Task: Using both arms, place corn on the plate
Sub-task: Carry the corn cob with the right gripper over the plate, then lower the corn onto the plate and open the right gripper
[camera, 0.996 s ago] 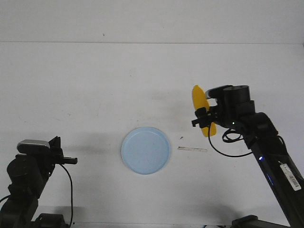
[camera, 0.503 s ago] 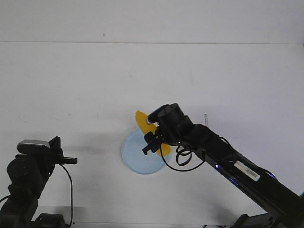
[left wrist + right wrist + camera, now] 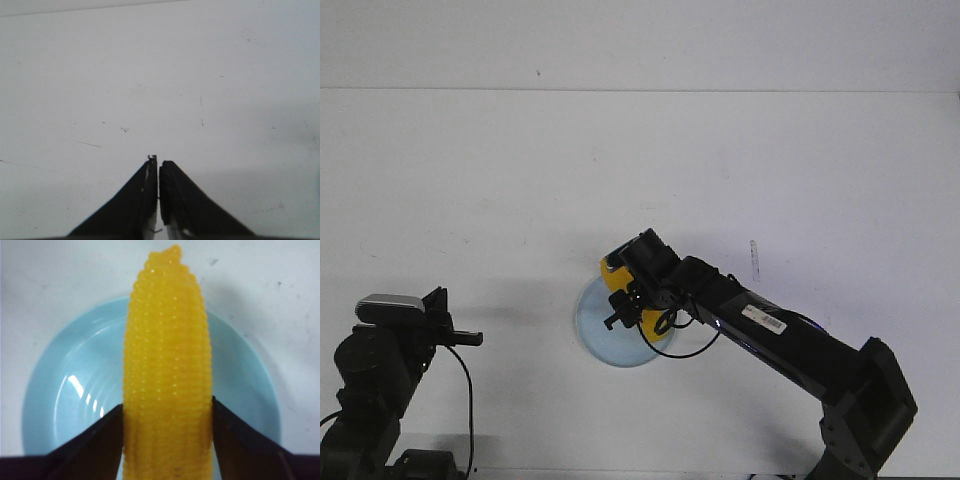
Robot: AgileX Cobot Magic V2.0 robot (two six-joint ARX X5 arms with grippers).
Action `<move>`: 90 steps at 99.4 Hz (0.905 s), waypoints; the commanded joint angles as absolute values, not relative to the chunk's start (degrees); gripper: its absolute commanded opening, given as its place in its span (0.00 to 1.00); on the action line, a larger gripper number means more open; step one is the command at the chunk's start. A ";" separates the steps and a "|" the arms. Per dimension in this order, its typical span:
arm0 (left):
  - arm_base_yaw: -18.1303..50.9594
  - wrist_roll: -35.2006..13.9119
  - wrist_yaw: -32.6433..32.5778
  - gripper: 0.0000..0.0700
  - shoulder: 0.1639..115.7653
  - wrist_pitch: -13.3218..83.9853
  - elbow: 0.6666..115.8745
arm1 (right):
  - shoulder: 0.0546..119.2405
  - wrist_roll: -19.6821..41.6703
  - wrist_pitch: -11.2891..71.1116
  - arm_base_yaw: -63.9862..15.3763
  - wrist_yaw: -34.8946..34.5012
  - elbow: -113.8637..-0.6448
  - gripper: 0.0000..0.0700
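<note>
**Operator:** Report the status of the right gripper (image 3: 617, 312) and the position of the corn (image 3: 650, 322).

**Technician:** The right gripper is clamped on the corn. In the right wrist view the two black fingers (image 3: 95, 440) press against both flanks of the cob (image 3: 167, 370), near its thick end. In the front view the cob hangs over the plate (image 3: 595, 335), crossing the plate's upper right sector from about 12 o'clock to about 4 o'clock. I cannot tell whether the cob touches the plate surface or sits just above it.

**Operator:** Plate position?

**Technician:** The plate rests on the white table (image 3: 470, 170), near the table's centre as the front camera sees it. In the right wrist view the pale blue rim (image 3: 45, 385) shows on both sides of the cob, so the corn is roughly centred over the dish, with its tip reaching past the far rim.

**Operator:** Left arm?

**Technician:** The left gripper (image 3: 158, 165) is at about 8 o'clock from the plate, well apart from it. Its jaws are pressed together and hold nothing; only bare table shows ahead of them.

**Operator:** Task progress?

**Technician:** By my judgement, pickup and transport are complete. Remaining: lower the corn fully if it is not seated, release the grip, withdraw the right arm. The left arm shows no contribution yet. Risk: the cob may roll on release.
</note>
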State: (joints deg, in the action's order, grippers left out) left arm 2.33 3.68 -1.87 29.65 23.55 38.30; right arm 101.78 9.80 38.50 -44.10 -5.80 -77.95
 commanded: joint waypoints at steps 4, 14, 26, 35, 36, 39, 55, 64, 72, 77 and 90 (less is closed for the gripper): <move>2.37 3.84 -2.17 0.00 29.80 23.07 38.61 | 103.26 10.41 38.02 -44.66 -5.76 -78.72 0.31; 2.37 3.84 -2.17 0.00 29.80 23.07 38.61 | 103.26 10.20 37.87 -44.82 -6.59 -78.72 0.46; 2.37 3.84 -2.17 0.00 29.80 23.07 38.61 | 103.26 9.04 37.91 -44.82 -9.30 -78.72 0.87; 2.37 3.84 -2.17 0.00 29.80 23.07 38.61 | 103.22 9.04 37.65 -44.82 -9.19 -78.74 0.89; 2.37 3.84 -2.17 0.00 29.80 23.07 38.61 | 103.20 9.04 37.63 -44.82 -9.19 -78.76 0.89; 2.37 3.84 -2.17 0.00 29.80 23.07 38.61 | 103.07 9.15 37.50 -44.82 -9.19 -78.78 0.89; 2.37 3.22 -2.17 0.00 29.47 23.51 38.61 | 100.33 9.19 36.34 -44.21 -8.47 -78.87 0.87; 2.31 0.82 -2.17 0.00 29.23 23.88 38.61 | 97.54 9.04 35.44 -43.42 -6.66 -78.87 0.72; 2.22 -0.99 -2.17 0.00 28.62 24.49 38.59 | 94.63 8.23 34.68 -42.15 -3.70 -78.87 0.50; 2.22 -0.97 -2.17 0.00 27.99 25.06 38.59 | 92.82 7.33 34.28 -41.15 -1.28 -78.87 0.36; 2.22 -1.30 -2.20 0.00 25.67 25.61 38.04 | 87.85 5.26 34.63 -36.95 6.87 -78.85 0.08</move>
State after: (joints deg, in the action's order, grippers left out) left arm 2.28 -0.21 -1.87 26.48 26.17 38.20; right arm 88.73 7.25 34.41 -38.28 3.31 -77.95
